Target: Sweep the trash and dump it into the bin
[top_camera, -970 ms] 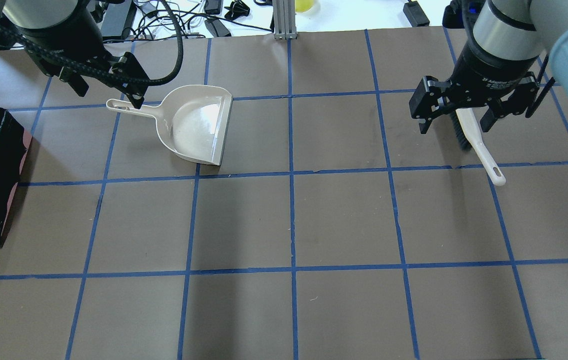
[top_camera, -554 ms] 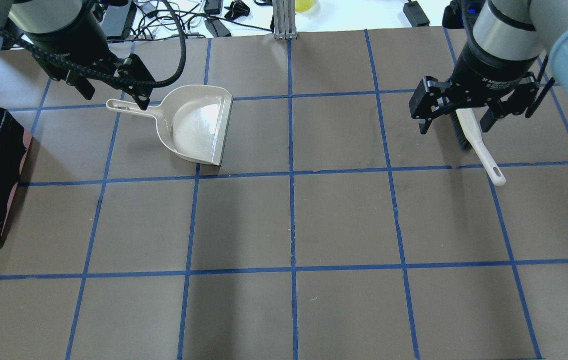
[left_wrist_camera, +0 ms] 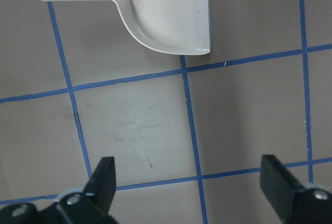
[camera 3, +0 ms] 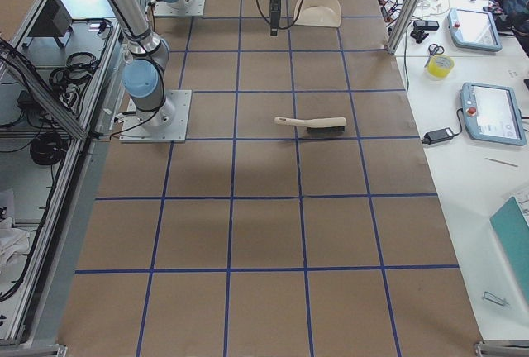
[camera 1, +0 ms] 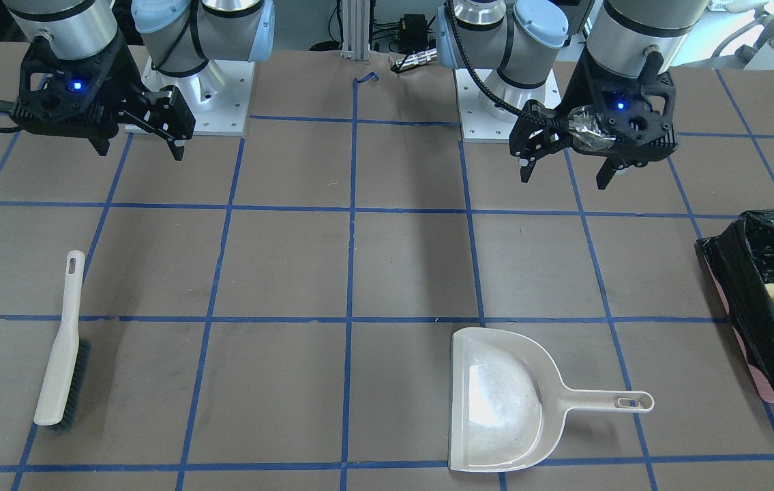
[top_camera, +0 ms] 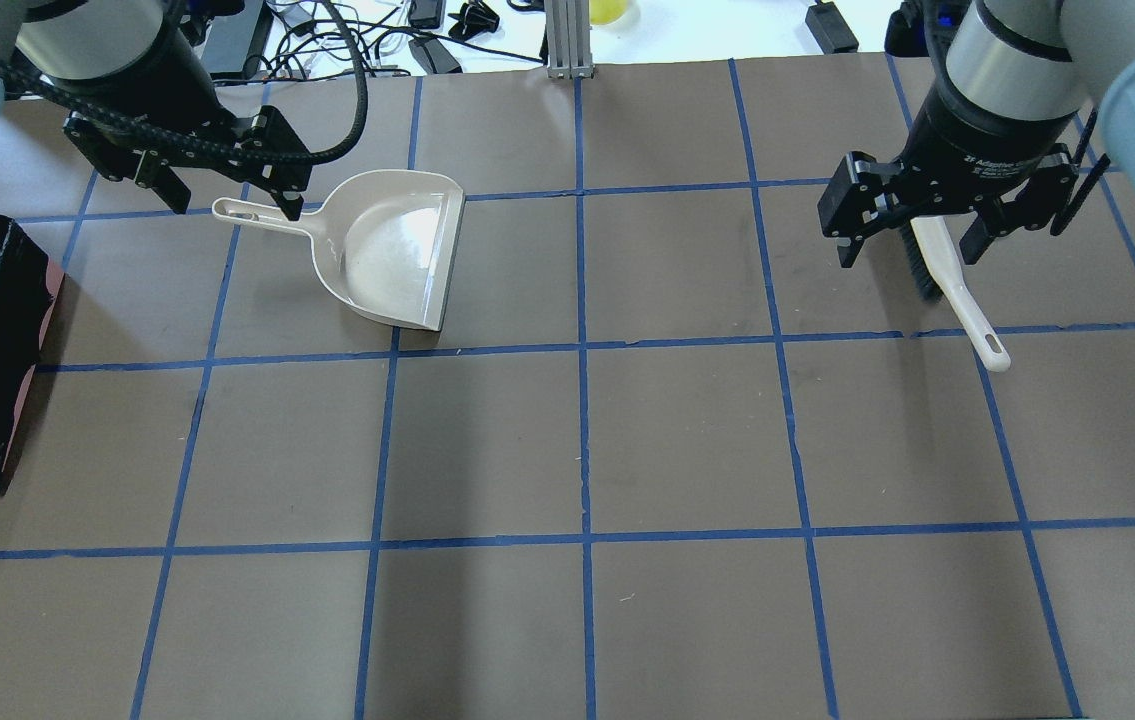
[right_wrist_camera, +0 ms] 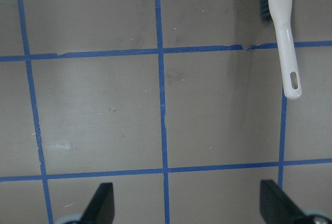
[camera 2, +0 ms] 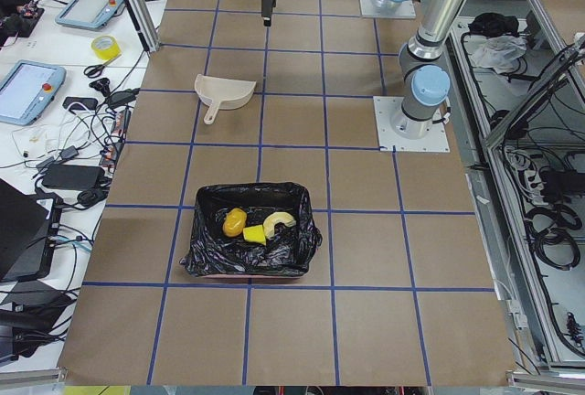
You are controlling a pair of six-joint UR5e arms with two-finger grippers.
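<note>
Worktop (top_camera: 687, 440): matt brown paper-like sheeting, faintly scuffed, gridded with blue tape (top_camera: 584, 440).
Dustpan (top_camera: 392, 250): smooth beige plastic, glossy glare inside the pan.
Brush (camera 1: 59, 348): smooth off-white plastic handle, dark bristles.
Bin (camera 1: 734, 286): lined with crinkled glossy black plastic film.
Left gripper (camera 1: 564, 179) and right gripper (camera 1: 141, 151): matt black housings below satin silver metal arm tubes (camera 1: 639, 24) with smooth pale-blue joint caps (camera 1: 540, 20).
</note>
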